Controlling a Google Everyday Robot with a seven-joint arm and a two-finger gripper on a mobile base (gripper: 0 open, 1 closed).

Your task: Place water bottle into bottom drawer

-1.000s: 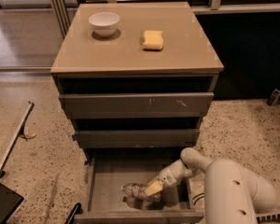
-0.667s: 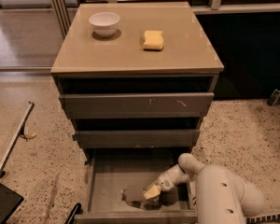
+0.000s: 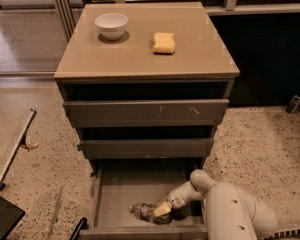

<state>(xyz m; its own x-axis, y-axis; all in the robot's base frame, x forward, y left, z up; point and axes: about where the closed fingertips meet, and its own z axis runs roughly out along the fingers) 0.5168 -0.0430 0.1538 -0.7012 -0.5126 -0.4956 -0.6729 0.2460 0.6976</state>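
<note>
Clear water bottle (image 3: pixel 146 211) is lying in the open bottom drawer (image 3: pixel 115 189).
The gripper (image 3: pixel 163 208) is touching its right end; whether its jaws are gripping is unclear.

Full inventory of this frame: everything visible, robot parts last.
bowl: 1, white, cabinet top, back left.
sponge: 1, yellow, cabinet top, right of the bowl and apart from it.
cabinet: 1, tan top and grey-brown body, centre of view.
upper drawers: 2, grey-brown; the top front is scratched.
bottom drawer: 1, grey tray, pulled open.
water bottle: 1, clear and crinkled, lying on its side near the front of the bottom drawer.
floor: speckled beige, around the cabinet.
arm: 1, white, reaching in from lower right.
pincer: 1, pale tip, inside the bottom drawer at the bottle's right end.
</note>
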